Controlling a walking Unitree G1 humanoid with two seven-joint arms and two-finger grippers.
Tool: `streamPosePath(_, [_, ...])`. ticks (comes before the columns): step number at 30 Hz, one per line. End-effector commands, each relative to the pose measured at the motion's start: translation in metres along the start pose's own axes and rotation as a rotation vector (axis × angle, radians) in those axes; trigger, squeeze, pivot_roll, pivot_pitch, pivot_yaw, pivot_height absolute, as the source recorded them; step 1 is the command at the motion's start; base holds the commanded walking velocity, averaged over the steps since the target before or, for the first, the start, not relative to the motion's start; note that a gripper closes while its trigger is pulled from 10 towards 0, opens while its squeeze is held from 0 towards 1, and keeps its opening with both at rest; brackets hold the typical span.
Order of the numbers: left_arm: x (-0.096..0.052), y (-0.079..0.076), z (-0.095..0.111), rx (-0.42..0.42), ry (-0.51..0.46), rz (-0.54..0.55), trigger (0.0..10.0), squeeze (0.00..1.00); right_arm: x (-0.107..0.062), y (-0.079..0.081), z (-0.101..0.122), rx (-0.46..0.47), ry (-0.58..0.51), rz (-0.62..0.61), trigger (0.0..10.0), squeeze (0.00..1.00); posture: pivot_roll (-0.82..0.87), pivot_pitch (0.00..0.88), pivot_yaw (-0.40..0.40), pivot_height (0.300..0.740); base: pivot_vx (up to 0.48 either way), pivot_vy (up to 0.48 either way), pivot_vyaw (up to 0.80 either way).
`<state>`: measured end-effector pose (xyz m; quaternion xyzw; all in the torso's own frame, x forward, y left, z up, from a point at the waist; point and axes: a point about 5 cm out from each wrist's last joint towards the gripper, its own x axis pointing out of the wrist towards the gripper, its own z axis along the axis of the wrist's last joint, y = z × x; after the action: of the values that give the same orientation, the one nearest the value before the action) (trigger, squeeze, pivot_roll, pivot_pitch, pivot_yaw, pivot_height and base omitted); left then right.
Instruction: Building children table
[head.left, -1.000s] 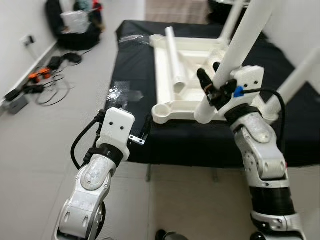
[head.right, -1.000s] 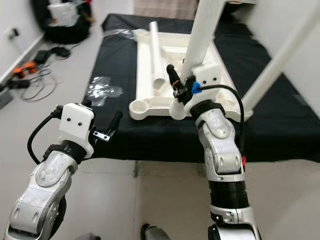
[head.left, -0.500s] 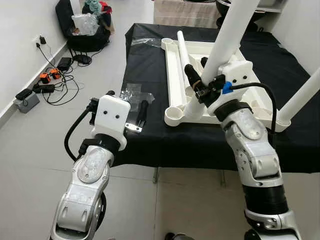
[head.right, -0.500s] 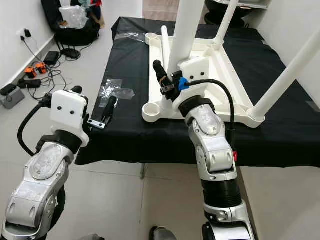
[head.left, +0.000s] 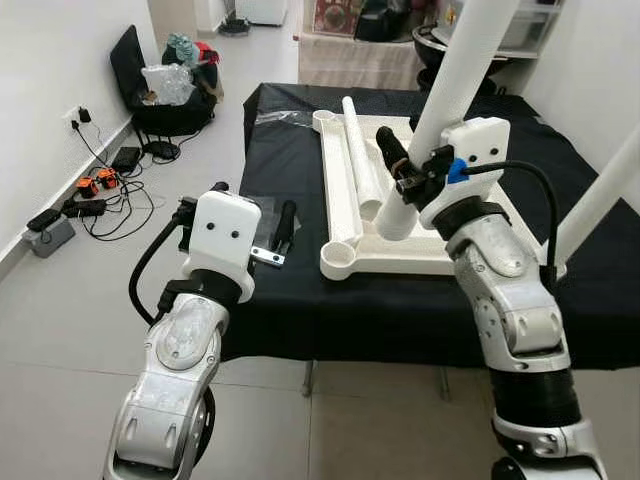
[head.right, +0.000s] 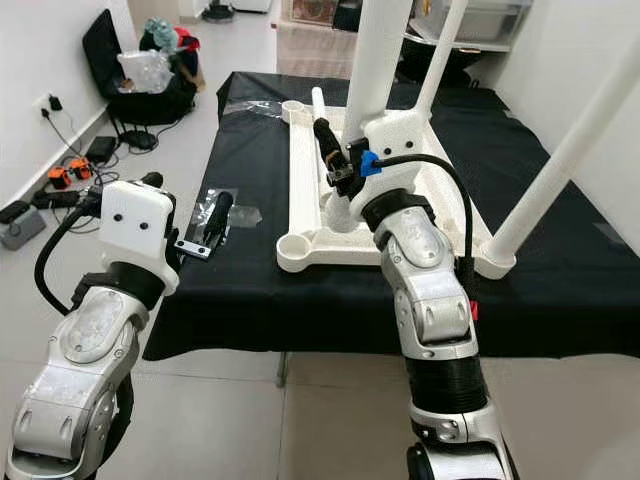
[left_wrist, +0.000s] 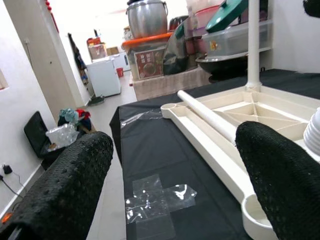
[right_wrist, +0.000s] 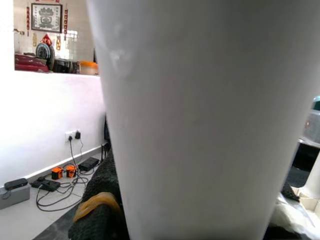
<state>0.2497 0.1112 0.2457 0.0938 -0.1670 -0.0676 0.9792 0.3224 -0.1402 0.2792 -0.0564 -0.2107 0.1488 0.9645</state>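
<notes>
- Right arm raised, forearm near upright; right tool (head.left: 392, 170) clamped around a white table leg (head.left: 450, 90) near its lower end.
- That leg is held tilted, lower end above the frame of the upturned white table top (head.left: 345, 262).
- Table top lies underside-up on the desk (head.left: 290, 300), which is covered in black cloth. A loose white leg (head.left: 360, 160) lies in its frame; other legs stand upright at the far and right corners.
- Left arm bent, held forward at the desk's near-left edge; left tool (head.left: 283, 225) spread wide, holding nothing, above clear plastic wrapping (left_wrist: 160, 192).
- Cables and adapters (head.left: 95, 180) on the floor at left.
</notes>
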Motion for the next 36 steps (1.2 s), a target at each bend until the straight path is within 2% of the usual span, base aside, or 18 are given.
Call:
streamPosePath(1, [0.000, 0.001, 0.002, 0.007, -0.002, 0.015, 10.0, 0.00, 0.003, -0.004, 0.003, 0.000, -0.005, -0.010, 10.0, 0.00, 0.05, 0.101, -0.085, 0.740, 0.000, 0.000, 0.00])
streamPosePath(3, [0.001, 0.003, 0.001, -0.015, 0.011, 0.031, 10.0, 0.00, 0.005, -0.005, 0.005, 0.019, -0.013, -0.008, 10.0, 0.00, 0.05, 0.107, -0.087, 0.740, 0.000, 0.000, 0.00])
streamPosePath(20, [-0.002, 0.003, -0.002, -0.018, 0.033, 0.039, 10.0, 0.00, 0.016, -0.019, 0.013, 0.041, -0.055, -0.041, 10.0, 0.00, 0.05, 0.120, -0.087, 0.740, 0.000, 0.000, 0.00])
streamPosePath(23, [-0.003, 0.002, -0.004, -0.024, 0.043, 0.039, 10.0, 0.00, 0.018, -0.016, 0.011, 0.050, -0.041, 0.027, 10.0, 0.00, 0.05, 0.122, -0.089, 0.740, 0.000, 0.000, 0.00])
streamPosePath(26, [-0.006, 0.002, -0.006, -0.025, 0.056, 0.043, 10.0, 0.00, 0.025, -0.011, 0.011, 0.041, -0.035, 0.179, 10.0, 0.00, 0.05, 0.133, -0.096, 0.740, 0.000, 0.000, 0.00])
streamPosePath(28, [-0.007, 0.002, -0.006, -0.027, 0.058, 0.044, 10.0, 0.00, 0.027, -0.011, 0.011, 0.035, -0.035, 0.206, 10.0, 0.00, 0.06, 0.135, -0.097, 0.740, 0.000, 0.000, 0.00])
streamPosePath(31, [-0.008, 0.002, -0.006, -0.028, 0.060, 0.045, 10.0, 0.00, 0.032, -0.014, 0.010, 0.038, -0.030, 0.218, 10.0, 0.00, 0.06, 0.143, -0.102, 0.740, 0.000, 0.000, 0.00])
streamPosePath(36, [-0.011, 0.000, -0.006, -0.030, 0.067, 0.039, 10.0, 0.00, 0.041, -0.020, 0.007, 0.075, -0.034, 0.169, 10.0, 0.00, 0.06, 0.160, -0.103, 0.740, 0.000, 0.000, 0.00])
